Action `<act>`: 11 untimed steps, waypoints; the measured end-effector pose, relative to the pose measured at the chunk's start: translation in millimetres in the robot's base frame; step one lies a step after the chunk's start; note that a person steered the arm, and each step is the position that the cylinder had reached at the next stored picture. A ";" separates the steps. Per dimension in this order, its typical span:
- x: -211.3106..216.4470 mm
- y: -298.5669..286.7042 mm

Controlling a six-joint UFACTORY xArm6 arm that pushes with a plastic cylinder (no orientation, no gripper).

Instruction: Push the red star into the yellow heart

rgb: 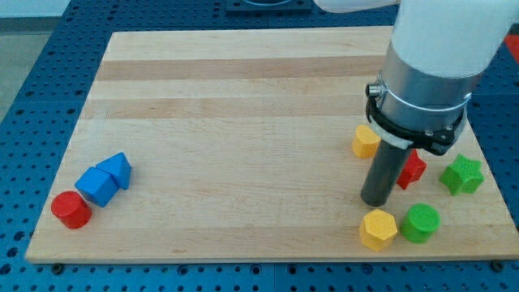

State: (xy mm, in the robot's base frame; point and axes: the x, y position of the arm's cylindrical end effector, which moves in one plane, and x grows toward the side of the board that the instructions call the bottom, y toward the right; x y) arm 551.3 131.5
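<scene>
The red star (413,169) lies at the view's right and is partly hidden behind the rod. A yellow block (365,141), probably the heart, lies just up-left of it, with the arm's collar covering its right edge. My tip (375,202) rests on the board just left of and below the red star, close to or touching it, and below that yellow block. A second yellow block (379,229), hexagon-like, lies just below the tip.
A green star (461,174) lies right of the red star, and a green cylinder (420,223) next to the lower yellow block. At the view's left are a blue cube (98,186), a blue triangle (117,169) and a red cylinder (71,210). The board's right edge (496,203) is near.
</scene>
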 end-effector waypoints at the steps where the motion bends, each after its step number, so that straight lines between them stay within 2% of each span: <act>1: -1.3 9.8; 4: -5.2 54.5; 6: -5.2 61.2; 7: -18.3 62.4; 9: -132.4 60.7; 10: -159.7 57.4; 11: -148.8 41.5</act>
